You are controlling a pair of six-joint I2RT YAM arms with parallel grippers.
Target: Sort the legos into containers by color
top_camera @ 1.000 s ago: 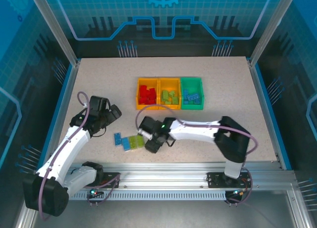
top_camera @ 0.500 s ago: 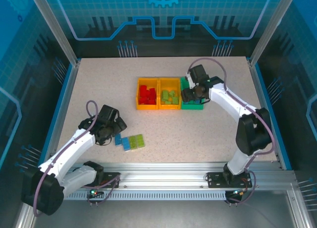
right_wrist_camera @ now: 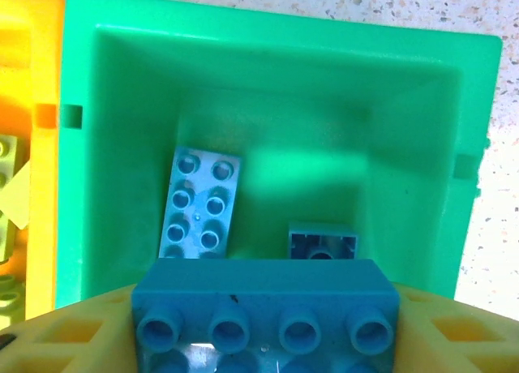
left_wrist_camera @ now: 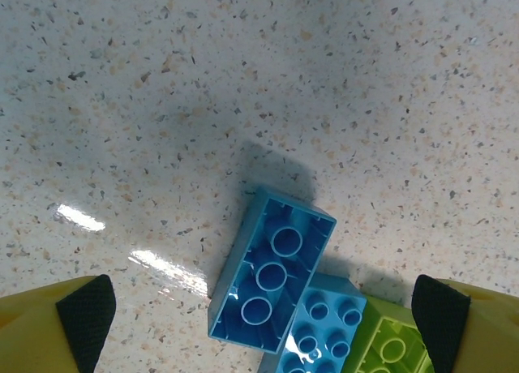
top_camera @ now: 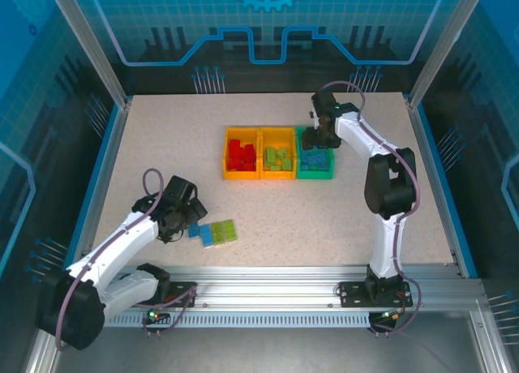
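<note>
My right gripper (top_camera: pixel 321 138) hangs over the green container (top_camera: pixel 330 164), starting to open on a blue lego (right_wrist_camera: pixel 268 308) held studs toward the camera between its yellow fingers (right_wrist_camera: pixel 49 340). Below it in that green container (right_wrist_camera: pixel 268 81) lie a pale blue lego (right_wrist_camera: pixel 199 203) and another blue lego (right_wrist_camera: pixel 322 242). My left gripper (top_camera: pixel 183 220) is open, low over the table. Its black pads (left_wrist_camera: pixel 85 316) straddle an upside-down blue lego (left_wrist_camera: pixel 272 276). A second blue lego (left_wrist_camera: pixel 320 332) touches that one, and a light green lego (left_wrist_camera: pixel 393 349) touches the second.
Two orange containers adjoin the green one: the left one (top_camera: pixel 226 154) holds red legos (top_camera: pixel 240 154), the middle one (top_camera: pixel 278 130) holds light green legos (top_camera: pixel 278 158). The loose legos (top_camera: pixel 212 232) lie near the table's front edge, with the aluminium rail (top_camera: pixel 268 280) in front of them.
My right arm swung from the loose pile near the front edge up to the green container, carrying the blue lego. My left gripper moved down and right, close to the loose legos.
</note>
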